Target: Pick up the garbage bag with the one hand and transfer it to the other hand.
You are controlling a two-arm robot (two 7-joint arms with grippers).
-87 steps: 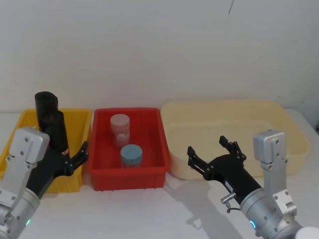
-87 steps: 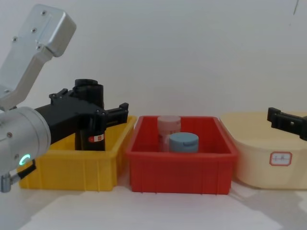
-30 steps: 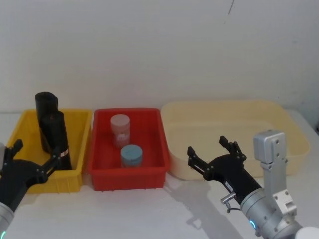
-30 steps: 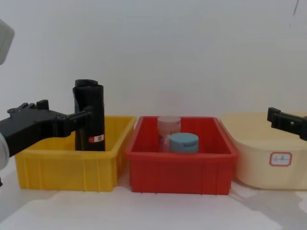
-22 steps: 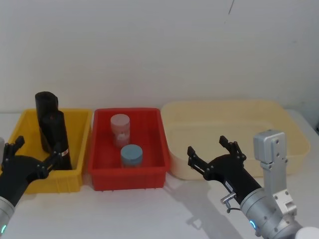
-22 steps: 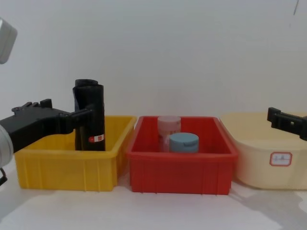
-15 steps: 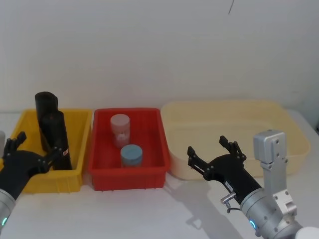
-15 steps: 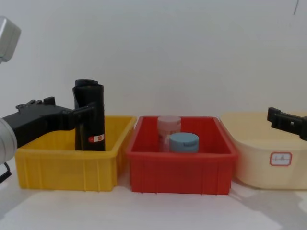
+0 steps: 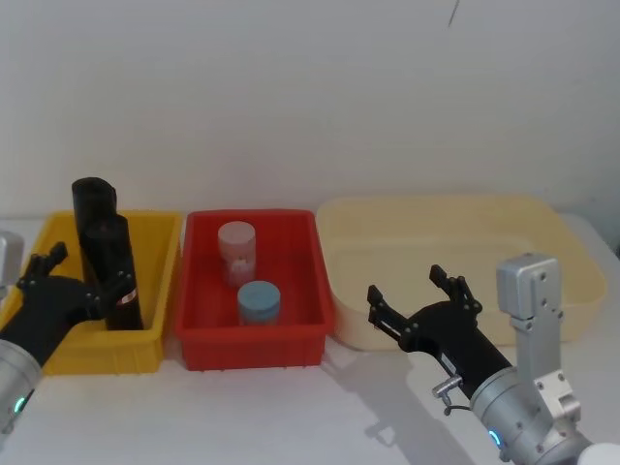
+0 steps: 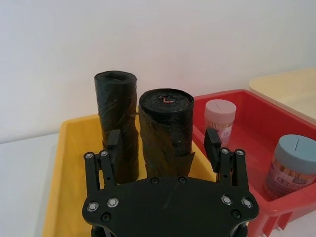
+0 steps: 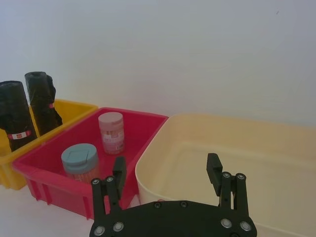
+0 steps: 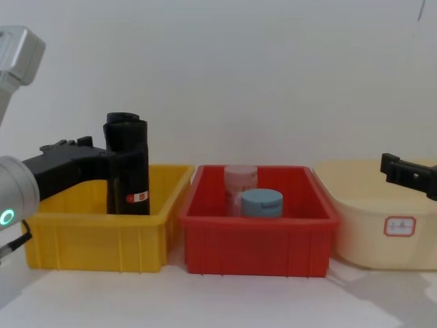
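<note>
The garbage bag (image 9: 114, 276), a black roll with a red-and-white label band, stands upright in the yellow bin (image 9: 160, 334); it also shows in the left wrist view (image 10: 165, 128) and the chest view (image 12: 136, 186). A second black roll (image 9: 94, 208) stands right behind it. My left gripper (image 9: 82, 274), on the green-lit wrist, is open at the bag's near side, one finger on each side of it (image 10: 164, 143). My right gripper (image 9: 417, 294), on the blue-lit wrist, hovers open in front of the cream tub (image 11: 167, 170), far from the bag.
A red bin (image 9: 291, 344) in the middle holds a pink jar (image 9: 237, 252) and a blue-lidded jar (image 9: 259, 302). A large cream tub (image 9: 542, 232) stands to the right. A white wall rises close behind the bins. White table lies in front.
My left gripper has moved left and a little forward, up to the labelled bag, still open. The right arm and the bins' contents have not moved.
</note>
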